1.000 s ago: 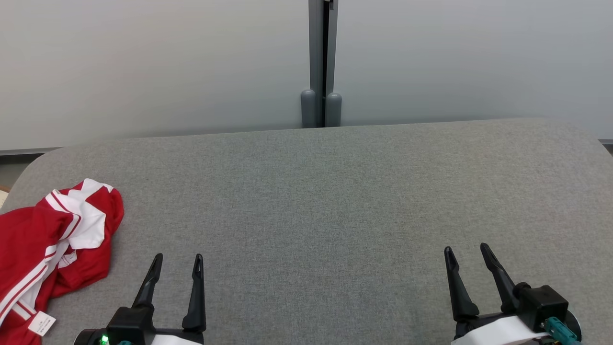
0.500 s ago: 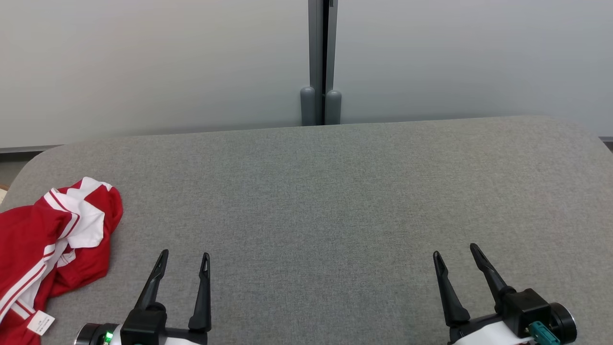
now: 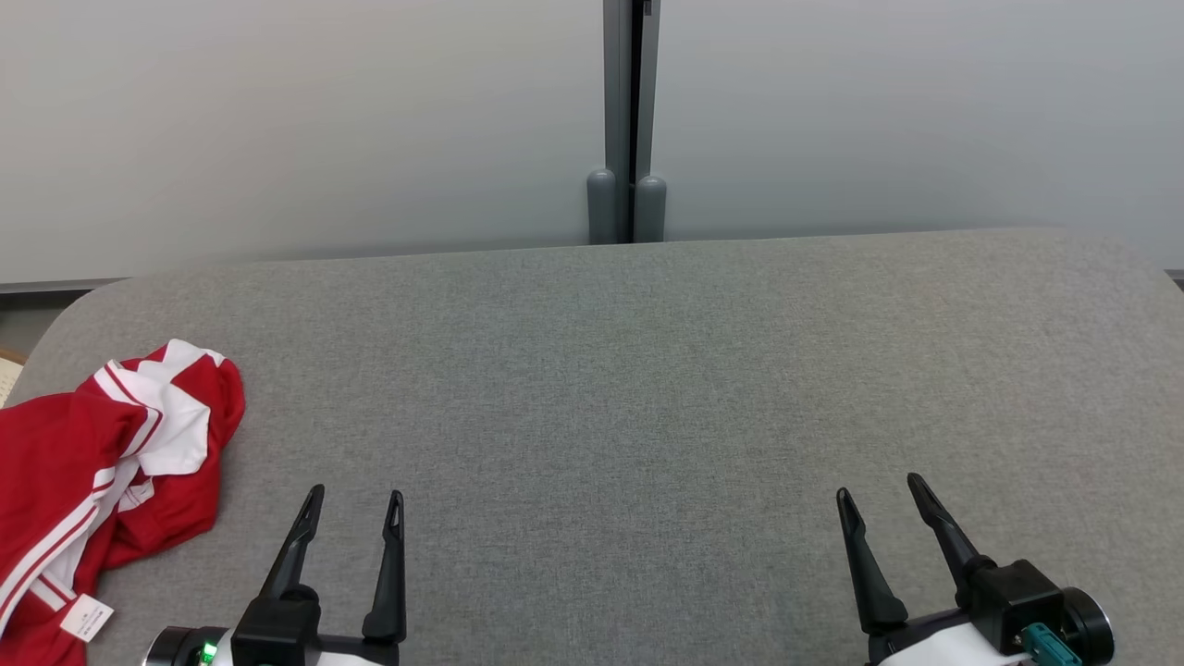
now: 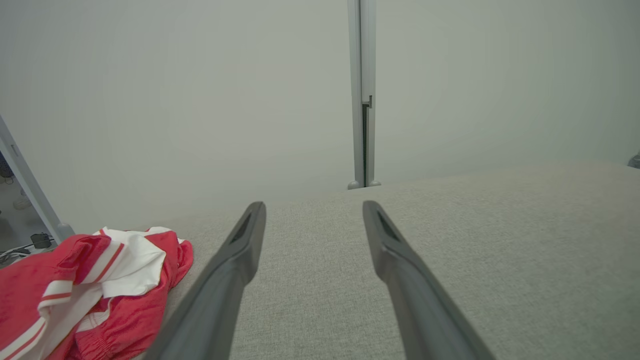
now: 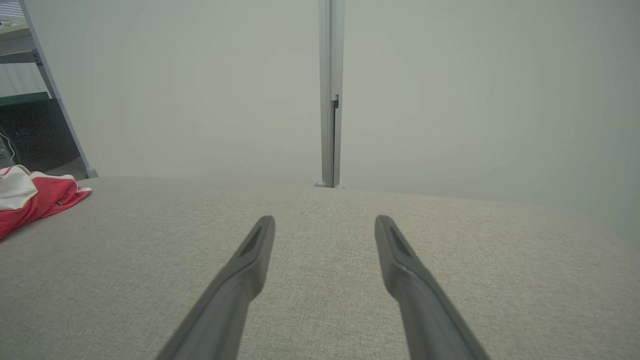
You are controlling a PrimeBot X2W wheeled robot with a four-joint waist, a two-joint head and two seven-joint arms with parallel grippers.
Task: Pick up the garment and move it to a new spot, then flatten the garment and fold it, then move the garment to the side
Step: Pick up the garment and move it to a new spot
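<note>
1. The red and white garment [image 3: 102, 481] lies crumpled at the left edge of the grey tabletop [image 3: 601, 388], toward its near corner.
2. The left pincer [image 3: 356, 495] is spread and holds nothing, at the near edge beside the garment without touching it.
3. The right pincer [image 3: 879, 487] is spread too, near the near right corner, well apart from the garment.

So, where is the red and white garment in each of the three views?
Head view: the crumpled red and white fabric garment lies at the left edge, on the grey fabric-covered table.
Left wrist view: the garment is in the lower left corner.
Right wrist view: the garment is at the left edge, about halfway up.
Shared landmark: the grey vertical post behind the table, near the middle of each view.
</note>
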